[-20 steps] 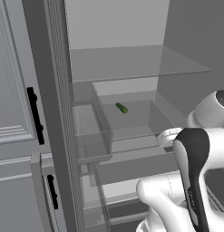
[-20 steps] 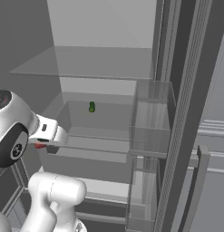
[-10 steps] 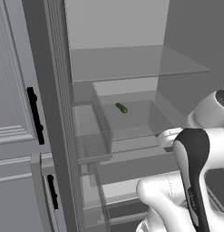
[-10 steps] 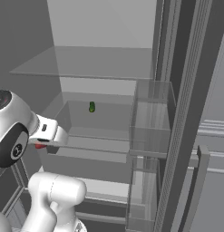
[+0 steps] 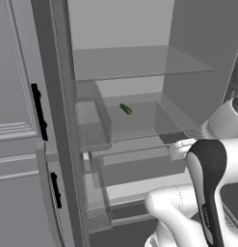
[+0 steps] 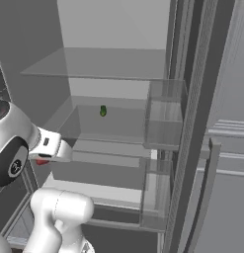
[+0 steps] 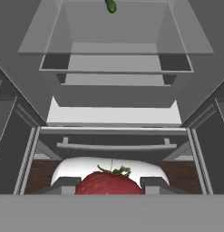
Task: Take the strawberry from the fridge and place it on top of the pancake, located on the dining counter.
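Note:
In the hand view the red strawberry (image 7: 109, 183), green leaves on top, sits between the two dark finger tips of my gripper (image 7: 109, 186), which is shut on it. From the right base view a bit of the strawberry (image 6: 42, 161) peeks out under the white hand, in front of the open fridge (image 6: 113, 62). The hand hangs outside the fridge (image 5: 139, 62), at the height of its lower shelf. Ahead of the hand lie the fridge's (image 7: 118, 90) light grey shelves and its drawer. The pancake and the dining counter are out of view.
A small dark green item (image 5: 125, 109) (image 6: 102, 110) (image 7: 110, 5) lies on the middle glass shelf. Clear door bins (image 6: 164, 116) hang on the open door at the right. Grey cabinets with black handles (image 5: 38, 111) stand at the left. The bottom drawer's bar handle (image 7: 115, 146) is just ahead.

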